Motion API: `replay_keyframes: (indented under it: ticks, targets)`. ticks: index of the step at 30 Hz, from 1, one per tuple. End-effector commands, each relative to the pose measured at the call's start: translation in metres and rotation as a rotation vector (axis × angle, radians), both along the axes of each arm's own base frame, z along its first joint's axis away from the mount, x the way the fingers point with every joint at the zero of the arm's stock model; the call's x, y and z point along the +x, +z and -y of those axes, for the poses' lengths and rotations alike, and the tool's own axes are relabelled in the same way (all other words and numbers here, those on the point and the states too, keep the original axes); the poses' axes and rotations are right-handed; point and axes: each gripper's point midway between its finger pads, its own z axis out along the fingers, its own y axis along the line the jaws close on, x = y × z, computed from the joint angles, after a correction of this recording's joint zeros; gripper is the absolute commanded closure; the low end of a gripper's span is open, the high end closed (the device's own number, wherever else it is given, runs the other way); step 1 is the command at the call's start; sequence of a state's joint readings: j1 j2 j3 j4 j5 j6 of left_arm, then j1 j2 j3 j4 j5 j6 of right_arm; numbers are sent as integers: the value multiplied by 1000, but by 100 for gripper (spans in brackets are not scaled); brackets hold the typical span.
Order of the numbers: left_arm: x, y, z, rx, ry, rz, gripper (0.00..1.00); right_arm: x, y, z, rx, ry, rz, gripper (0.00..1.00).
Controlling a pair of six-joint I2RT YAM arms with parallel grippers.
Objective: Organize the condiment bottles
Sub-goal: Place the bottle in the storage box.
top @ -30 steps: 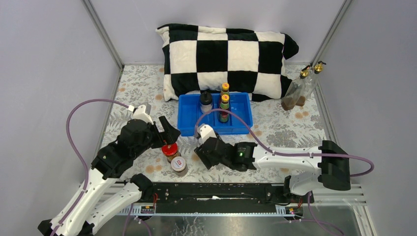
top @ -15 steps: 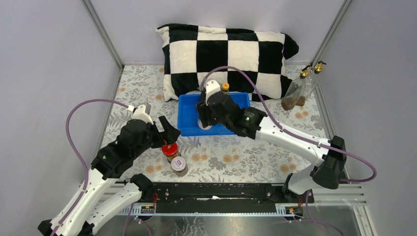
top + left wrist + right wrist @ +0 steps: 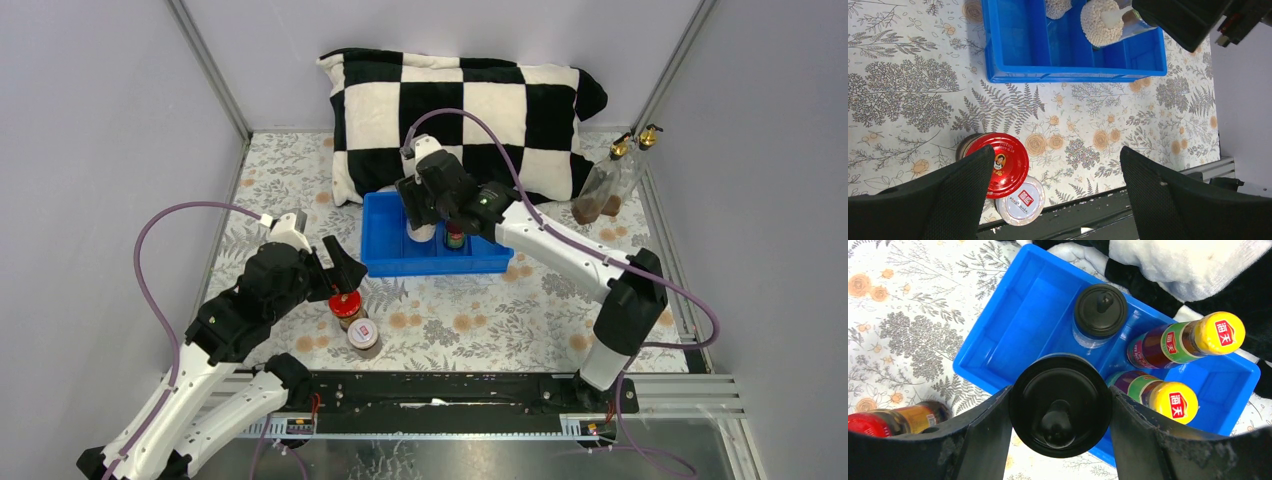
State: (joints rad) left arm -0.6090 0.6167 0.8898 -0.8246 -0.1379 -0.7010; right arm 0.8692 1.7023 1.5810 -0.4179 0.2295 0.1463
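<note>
— Over the blue plastic tray (image 3: 1013,335), what's the right end effector (image 3: 1060,440) holding?
— A black-capped clear jar (image 3: 1060,400). Left end effector (image 3: 1055,195) gapes wide above the red-lidded jar (image 3: 1004,164) on the surface (image 3: 908,90).

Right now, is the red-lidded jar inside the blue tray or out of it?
Out. The red-lidded jar stands on the floral tabletop, well clear of the blue tray, beside the white-lidded jar.
</note>
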Motion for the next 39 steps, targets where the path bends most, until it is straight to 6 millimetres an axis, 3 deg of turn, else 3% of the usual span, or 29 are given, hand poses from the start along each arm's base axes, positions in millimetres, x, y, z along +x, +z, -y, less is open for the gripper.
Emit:
replay_keyframes:
  ticks: [1,10,29,39]
  targets:
    - [2,5,4,-9,-16,21,1,18,16,-8,64,14,40,38]
    - [1,4,3,-10,-16,22,1,34,-14,-15,27,18,3,39]
    - [-1,7,3,-18,-21,29,1,44,-82,-23,-29,39,-55,38]
    - [-1,9,4,-21,-28,31,1,45,-97,-22,-49,44,-83,36]
